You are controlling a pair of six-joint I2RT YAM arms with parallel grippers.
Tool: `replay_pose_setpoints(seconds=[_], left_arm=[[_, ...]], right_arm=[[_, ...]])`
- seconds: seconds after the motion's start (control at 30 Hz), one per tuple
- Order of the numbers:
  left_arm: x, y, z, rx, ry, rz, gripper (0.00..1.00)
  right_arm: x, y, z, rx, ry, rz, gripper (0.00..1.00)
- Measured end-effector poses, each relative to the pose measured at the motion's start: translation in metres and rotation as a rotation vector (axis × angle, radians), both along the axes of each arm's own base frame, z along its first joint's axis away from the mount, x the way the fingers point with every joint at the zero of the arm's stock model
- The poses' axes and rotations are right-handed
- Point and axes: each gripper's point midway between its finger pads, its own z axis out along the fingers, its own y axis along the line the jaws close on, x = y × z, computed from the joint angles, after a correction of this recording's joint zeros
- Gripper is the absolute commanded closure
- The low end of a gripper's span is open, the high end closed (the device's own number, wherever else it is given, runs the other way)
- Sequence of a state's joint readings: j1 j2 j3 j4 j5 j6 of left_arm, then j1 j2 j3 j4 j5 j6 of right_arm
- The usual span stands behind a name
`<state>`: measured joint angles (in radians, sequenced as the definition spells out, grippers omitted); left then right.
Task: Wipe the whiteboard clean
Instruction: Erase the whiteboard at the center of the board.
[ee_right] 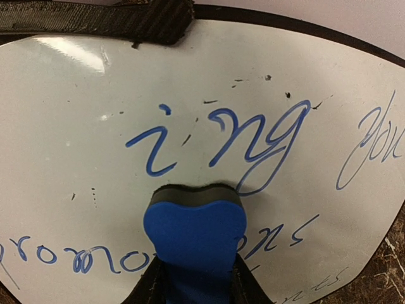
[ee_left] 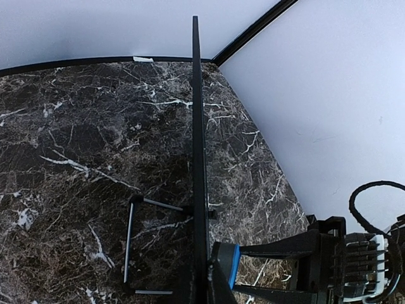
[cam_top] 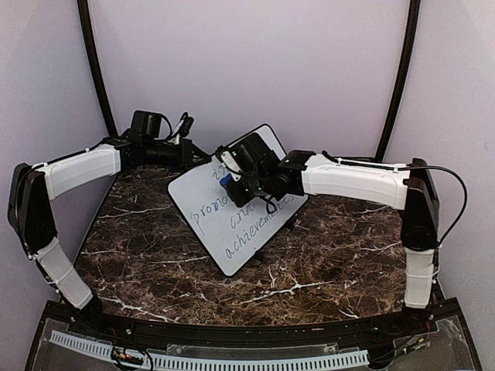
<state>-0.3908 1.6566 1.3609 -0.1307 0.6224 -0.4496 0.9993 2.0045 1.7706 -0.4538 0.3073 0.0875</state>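
Blue eraser (ee_right: 195, 231), clenched in the right gripper (ee_right: 193, 286), presses the whiteboard (cam_top: 210, 195) below "ing"; the left gripper (cam_top: 193, 153) clamps its far-left edge.

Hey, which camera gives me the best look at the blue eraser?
The right wrist view: the blue eraser fills the lower centre, its dark felt against the whiteboard under "ing". The top view shows only a small blue patch. The left wrist view shows it small and side-on, against the edge-on board.
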Motion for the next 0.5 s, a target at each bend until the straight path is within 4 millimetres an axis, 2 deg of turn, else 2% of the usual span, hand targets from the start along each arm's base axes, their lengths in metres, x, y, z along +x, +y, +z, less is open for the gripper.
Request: replay_pose_setpoints(seconds=[0.5], left_arm=[[-0.0011, 0.0006, 0.0014, -0.023, 0.028, -0.001, 1.00]], right_arm=[[-0.0002, 0.0002, 0.0000, 0.000, 0.001, 0.001, 0.71]])
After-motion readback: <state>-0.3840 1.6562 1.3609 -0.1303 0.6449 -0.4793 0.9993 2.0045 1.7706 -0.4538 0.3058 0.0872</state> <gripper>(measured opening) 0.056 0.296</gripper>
